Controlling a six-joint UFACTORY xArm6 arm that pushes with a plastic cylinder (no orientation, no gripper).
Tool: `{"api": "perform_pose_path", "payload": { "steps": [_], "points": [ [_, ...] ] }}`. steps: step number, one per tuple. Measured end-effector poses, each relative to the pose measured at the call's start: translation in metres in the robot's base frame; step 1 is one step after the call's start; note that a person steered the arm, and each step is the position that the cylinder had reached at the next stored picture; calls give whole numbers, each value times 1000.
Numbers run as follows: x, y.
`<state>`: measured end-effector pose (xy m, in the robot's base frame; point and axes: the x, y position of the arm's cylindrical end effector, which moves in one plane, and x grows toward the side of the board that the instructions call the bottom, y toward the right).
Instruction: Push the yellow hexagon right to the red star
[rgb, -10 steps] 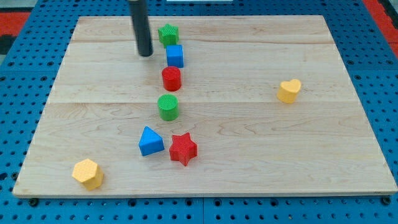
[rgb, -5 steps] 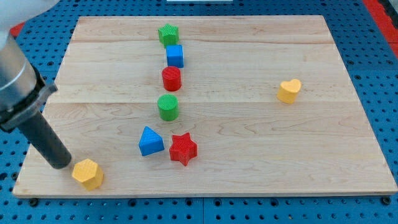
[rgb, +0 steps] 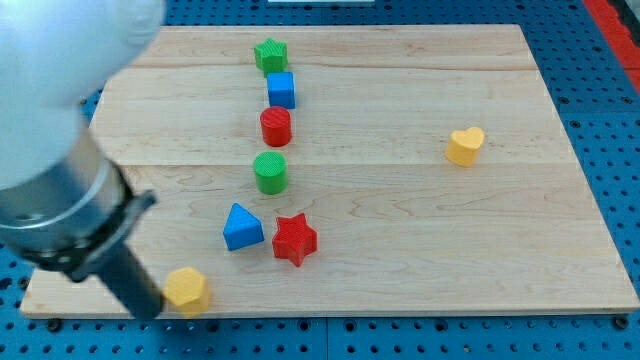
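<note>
The yellow hexagon (rgb: 187, 290) lies near the board's bottom edge, left of centre. My tip (rgb: 147, 310) is right against its left side, at the view's bottom left. The red star (rgb: 294, 239) lies up and to the right of the hexagon, with a gap between them. The blue triangle (rgb: 242, 227) sits just left of the star. The arm's large pale body fills the view's upper left and hides that part of the board.
A green cylinder (rgb: 270, 172), red cylinder (rgb: 275, 127), blue cube (rgb: 282, 90) and green star (rgb: 270, 55) form a column up the middle. A yellow heart (rgb: 465, 146) lies at the right. The wooden board (rgb: 420, 250) rests on a blue pegboard.
My tip came from the board's top down to the bottom left, met the yellow hexagon and pushed it to the right along the bottom edge. Other blocks have not moved.
</note>
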<state>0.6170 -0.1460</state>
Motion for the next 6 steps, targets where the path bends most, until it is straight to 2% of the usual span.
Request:
{"api": "perform_pose_path", "payload": {
  "steps": [2, 3, 5, 6],
  "points": [
    [-1, 121],
    [2, 129],
    [-11, 1],
    [-24, 63]
  ]
}}
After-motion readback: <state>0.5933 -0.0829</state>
